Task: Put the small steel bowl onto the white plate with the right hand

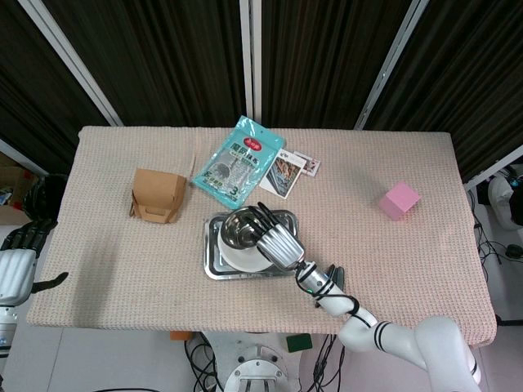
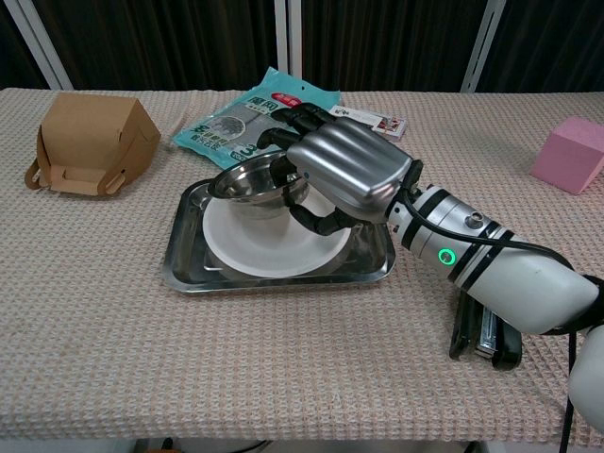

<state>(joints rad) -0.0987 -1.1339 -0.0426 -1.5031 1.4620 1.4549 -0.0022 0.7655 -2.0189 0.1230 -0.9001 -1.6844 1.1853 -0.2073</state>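
Right hand [image 2: 344, 170] reaches across the tray [image 2: 283, 274], fingers [image 1: 265, 217] gripping the one steel bowl [image 2: 250, 189] tilted just over the one white plate [image 2: 274, 247]. Left hand [image 1: 18, 265] hangs off-bench, fingers apart.

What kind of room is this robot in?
Probably a robot test lab, not a kitchen: dark curtain panels behind, a cloth-covered table of mixed props, cables underneath.
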